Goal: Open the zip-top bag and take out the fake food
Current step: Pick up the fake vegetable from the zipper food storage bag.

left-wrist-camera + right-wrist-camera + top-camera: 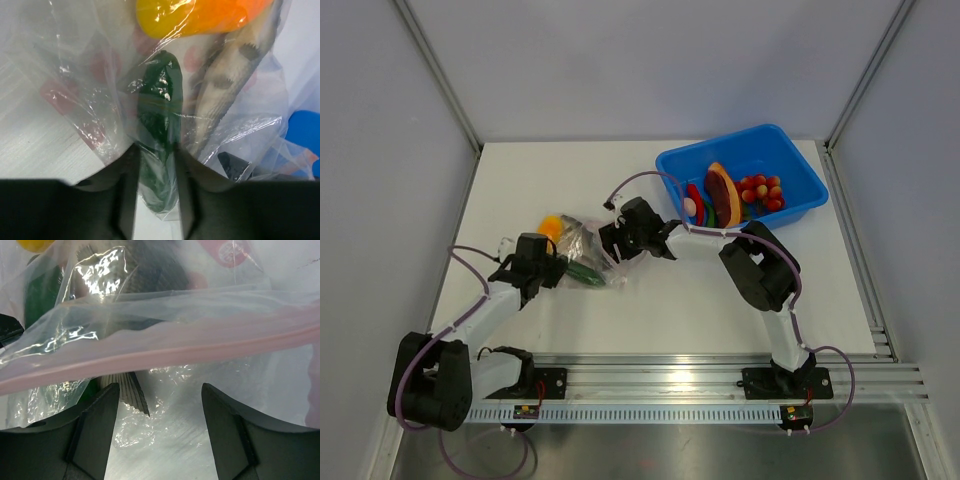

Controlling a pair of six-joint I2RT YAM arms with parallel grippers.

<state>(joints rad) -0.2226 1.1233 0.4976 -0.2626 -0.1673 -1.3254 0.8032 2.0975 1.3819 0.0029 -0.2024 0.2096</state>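
Left wrist view has the left gripper [155, 200] squeezed narrow on one end of the zip-top bag [90, 75], pinching the green cucumber [160, 115] through the film, presumably to anchor the pouch. More fake food, a grey fish [225, 95] and yellow fruit [165, 15], lies inside. The right gripper [160, 390] stands wide with nothing pinched, the pink zip strip [175, 347] crossing just beyond its tips, seemingly lined up to seize that edge. The bag lies mid-table, left of the blue bin [720, 142].
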